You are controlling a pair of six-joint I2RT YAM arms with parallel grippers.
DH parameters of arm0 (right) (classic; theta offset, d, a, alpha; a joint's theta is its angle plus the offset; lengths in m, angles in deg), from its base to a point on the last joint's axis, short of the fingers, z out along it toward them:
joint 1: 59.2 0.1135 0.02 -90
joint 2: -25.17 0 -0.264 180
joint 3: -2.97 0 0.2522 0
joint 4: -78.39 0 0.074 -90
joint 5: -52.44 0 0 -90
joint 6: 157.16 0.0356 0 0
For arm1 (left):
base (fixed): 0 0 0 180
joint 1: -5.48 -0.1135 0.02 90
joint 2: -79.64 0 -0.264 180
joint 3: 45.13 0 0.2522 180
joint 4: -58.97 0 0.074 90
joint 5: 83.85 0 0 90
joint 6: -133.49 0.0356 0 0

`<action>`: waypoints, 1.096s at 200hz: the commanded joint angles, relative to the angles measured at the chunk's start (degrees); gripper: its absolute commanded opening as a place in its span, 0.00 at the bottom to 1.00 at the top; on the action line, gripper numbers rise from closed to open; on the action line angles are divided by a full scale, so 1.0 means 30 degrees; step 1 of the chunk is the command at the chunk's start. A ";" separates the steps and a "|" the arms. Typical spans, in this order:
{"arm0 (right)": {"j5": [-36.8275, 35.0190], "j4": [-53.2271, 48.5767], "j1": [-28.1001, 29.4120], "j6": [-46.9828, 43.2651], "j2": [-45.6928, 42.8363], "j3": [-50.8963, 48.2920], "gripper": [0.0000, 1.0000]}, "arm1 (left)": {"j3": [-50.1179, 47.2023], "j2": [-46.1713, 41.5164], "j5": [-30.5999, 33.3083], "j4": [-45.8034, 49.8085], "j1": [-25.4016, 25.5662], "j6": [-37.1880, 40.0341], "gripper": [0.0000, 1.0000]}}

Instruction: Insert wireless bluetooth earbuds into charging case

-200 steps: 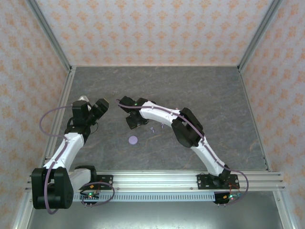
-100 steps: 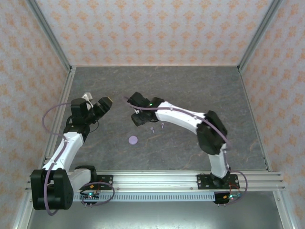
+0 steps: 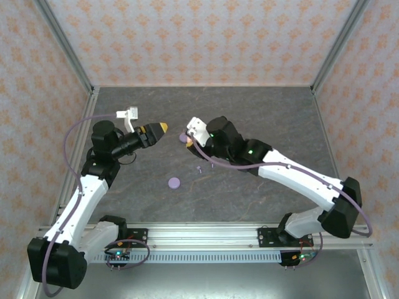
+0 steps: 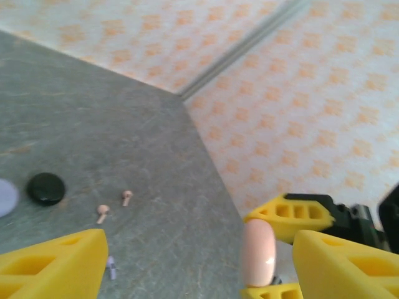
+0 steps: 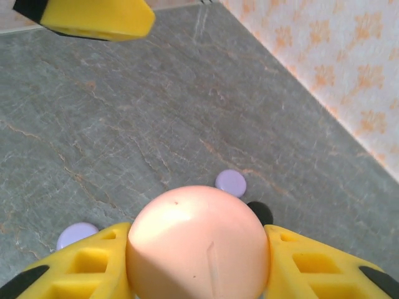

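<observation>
right claw (image 3: 187, 138) is clenching a pale pink egg-shaped plastic case (image 5: 199, 240), holding it clear of the grey marbled surface (image 3: 268, 118). left claw (image 3: 159, 128) is hanging released and empty, near it. two tiny pink stemmed earbuds (image 4: 103, 212) are lying loose on the surface, lower left of the left wrist view, beside a black round disc (image 4: 47, 188).

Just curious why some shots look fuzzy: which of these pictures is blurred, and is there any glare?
Left wrist view: soft all over, the pink earbuds and yellow fingers smeared. Right wrist view: the table sharper, the pink case looming close, a pale sheen on its upper left. Top view: evenly lit, crisp, no glare.
</observation>
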 commanded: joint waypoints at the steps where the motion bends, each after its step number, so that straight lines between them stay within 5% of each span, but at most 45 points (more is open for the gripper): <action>1: 0.1020 0.1512 -0.0065 -0.3215 -0.1172 -0.0714 0.41 | 0.0676 -0.0324 -0.2142 0.0183 0.0779 0.1366 0.76; 108: 0.1757 0.2312 -0.0062 -0.5547 -0.2762 -0.1698 0.41 | 0.2440 0.1755 -0.2279 0.1092 0.4589 0.3248 0.65; 219: 0.1084 0.2527 -0.0039 -0.5806 -0.2717 -0.1853 0.41 | 0.3063 0.3336 -0.2589 0.1959 0.5769 0.4117 0.39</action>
